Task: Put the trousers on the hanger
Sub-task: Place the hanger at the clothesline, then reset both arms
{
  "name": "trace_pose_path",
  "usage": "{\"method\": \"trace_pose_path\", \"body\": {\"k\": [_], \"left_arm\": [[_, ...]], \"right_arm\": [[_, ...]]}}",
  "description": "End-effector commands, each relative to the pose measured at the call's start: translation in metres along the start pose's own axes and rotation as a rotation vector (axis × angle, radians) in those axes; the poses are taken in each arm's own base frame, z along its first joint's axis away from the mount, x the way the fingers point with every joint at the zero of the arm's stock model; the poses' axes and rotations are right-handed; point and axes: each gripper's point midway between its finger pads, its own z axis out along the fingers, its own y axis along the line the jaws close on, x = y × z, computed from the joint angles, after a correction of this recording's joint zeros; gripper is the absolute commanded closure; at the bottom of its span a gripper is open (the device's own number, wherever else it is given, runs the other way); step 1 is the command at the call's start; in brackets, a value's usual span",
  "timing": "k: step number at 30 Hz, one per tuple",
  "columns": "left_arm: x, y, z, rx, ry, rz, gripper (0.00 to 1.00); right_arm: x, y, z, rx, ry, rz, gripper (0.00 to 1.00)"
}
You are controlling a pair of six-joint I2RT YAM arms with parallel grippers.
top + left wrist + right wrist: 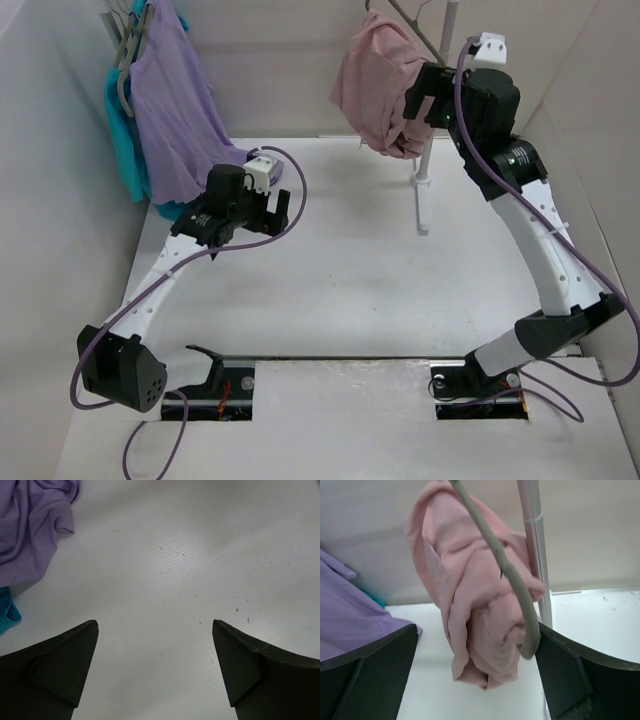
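The pink trousers (372,85) hang bunched over the thin grey hanger (408,14) on the stand at the back right. In the right wrist view the trousers (470,610) droop over the hanger's curved bar (512,577). My right gripper (420,118) is raised level with them and open. In its own view (477,626) the trousers' lower end hangs between the jaws, and the hanger's bottom bend is close to the right finger (570,670). My left gripper (262,205) is open and empty, well above the bare table (155,625).
A white stand pole (425,170) rises from the table at the back right, and shows in the right wrist view (535,545). A purple shirt (170,100) and a teal shirt (125,140) hang at the back left, the purple hem (30,525) resting on the table. White walls enclose both sides.
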Motion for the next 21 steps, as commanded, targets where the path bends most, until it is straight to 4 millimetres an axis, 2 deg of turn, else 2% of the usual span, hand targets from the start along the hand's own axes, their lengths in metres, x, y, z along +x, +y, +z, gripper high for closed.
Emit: {"method": "trace_pose_path", "body": {"k": [1, 5, 6, 7, 8, 9, 10, 11, 13, 14, 15, 16, 20, 21], "left_arm": [[-0.017, -0.003, -0.012, 0.012, -0.073, 0.017, 0.04], [-0.019, 0.001, -0.015, 0.004, -0.083, 0.023, 0.04], [-0.019, 0.005, -0.015, -0.006, -0.084, 0.016, 0.04], [-0.019, 0.005, -0.015, -0.006, -0.084, 0.016, 0.04], [-0.019, 0.005, -0.015, -0.006, -0.084, 0.016, 0.04], [-0.019, 0.009, -0.016, -0.015, -0.084, 0.010, 0.04], [-0.019, 0.011, -0.016, -0.024, -0.084, 0.020, 0.04], [-0.019, 0.011, -0.016, -0.024, -0.084, 0.020, 0.04], [-0.015, 0.020, -0.015, -0.050, -0.075, 0.019, 0.04], [-0.015, 0.020, -0.015, -0.050, -0.075, 0.019, 0.04], [-0.013, 0.025, -0.016, -0.070, -0.078, 0.022, 0.04], [-0.001, 0.035, -0.013, -0.099, -0.051, 0.007, 0.02], [0.015, 0.064, -0.010, -0.214, -0.044, -0.035, 0.02], [0.029, 0.067, -0.009, -0.234, -0.017, -0.039, 0.01]], "right_arm": [[0.004, 0.000, -0.024, -0.003, 0.013, -0.011, 0.00], [0.012, -0.002, -0.049, -0.021, 0.021, 0.006, 0.00], [0.016, 0.005, -0.056, -0.057, 0.034, 0.020, 0.00], [0.029, 0.003, -0.059, -0.067, 0.056, 0.013, 0.00], [0.020, 0.003, -0.073, -0.089, 0.028, 0.039, 0.00], [0.024, 0.002, -0.080, -0.097, 0.034, 0.050, 0.00], [0.043, 0.003, -0.083, -0.114, 0.068, 0.040, 0.00], [0.036, -0.001, -0.099, -0.122, 0.039, 0.072, 0.00], [0.052, -0.004, -0.110, -0.140, 0.061, 0.095, 0.00], [0.084, -0.010, -0.110, -0.129, 0.123, 0.091, 0.00], [0.089, -0.017, -0.119, -0.124, 0.124, 0.127, 0.00], [0.126, -0.028, -0.118, -0.108, 0.207, 0.131, 0.00], [0.198, -0.053, -0.127, -0.053, 0.359, 0.222, 0.00], [0.235, -0.070, -0.131, 0.005, 0.426, 0.237, 0.00]]}}
